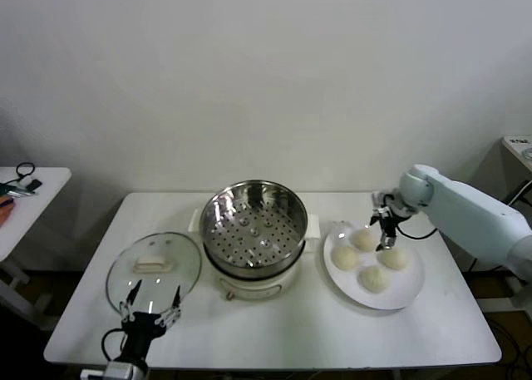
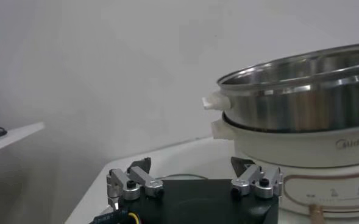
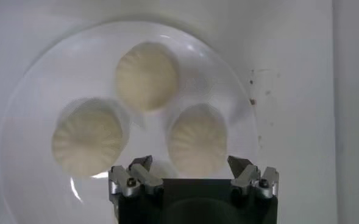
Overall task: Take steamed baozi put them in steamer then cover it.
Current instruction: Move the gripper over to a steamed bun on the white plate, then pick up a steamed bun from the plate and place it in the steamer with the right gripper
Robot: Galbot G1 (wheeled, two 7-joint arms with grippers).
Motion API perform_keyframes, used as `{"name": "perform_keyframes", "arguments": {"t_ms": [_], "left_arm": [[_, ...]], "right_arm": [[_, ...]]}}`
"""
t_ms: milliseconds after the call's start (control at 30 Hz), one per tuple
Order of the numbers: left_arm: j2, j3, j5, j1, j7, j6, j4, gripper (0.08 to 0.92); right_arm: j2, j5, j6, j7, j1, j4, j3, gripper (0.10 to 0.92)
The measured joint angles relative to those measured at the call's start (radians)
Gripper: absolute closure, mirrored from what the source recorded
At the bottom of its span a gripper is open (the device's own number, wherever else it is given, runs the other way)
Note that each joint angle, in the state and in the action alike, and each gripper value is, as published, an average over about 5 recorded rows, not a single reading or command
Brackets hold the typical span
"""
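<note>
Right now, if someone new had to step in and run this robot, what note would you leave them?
Right gripper: open, hovering over the white plate, above the baozi at the plate's far side, holding nothing.
Left gripper: open, idle at the table's near edge, over the near rim of the cover.
All four baozi are on the plate, right of the steamer. The steamer is open, its perforated tray bare. The cover lies flat on the table, left of the steamer.
Done: nothing moved yet.
Left: load four baozi into the steamer, then cover it.
</note>
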Motion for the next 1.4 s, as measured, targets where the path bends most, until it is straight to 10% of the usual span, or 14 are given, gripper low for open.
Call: {"name": "perform_keyframes", "arguments": {"t_ms": [767, 1400], "left_arm": [[-0.003, -0.002, 0.000, -0.018, -0.001, -0.002, 0.018, 0.177], [0.009, 0.003, 0.013, -0.014, 0.000, -0.006, 0.007, 0.177]], "right_arm": [[0.107, -0.032, 0.026, -0.009, -0.022, -0.148, 0.042, 0.362], [0.117, 0.181, 0.292, -0.066, 0.445, 0.118, -0.293, 0.350]]}}
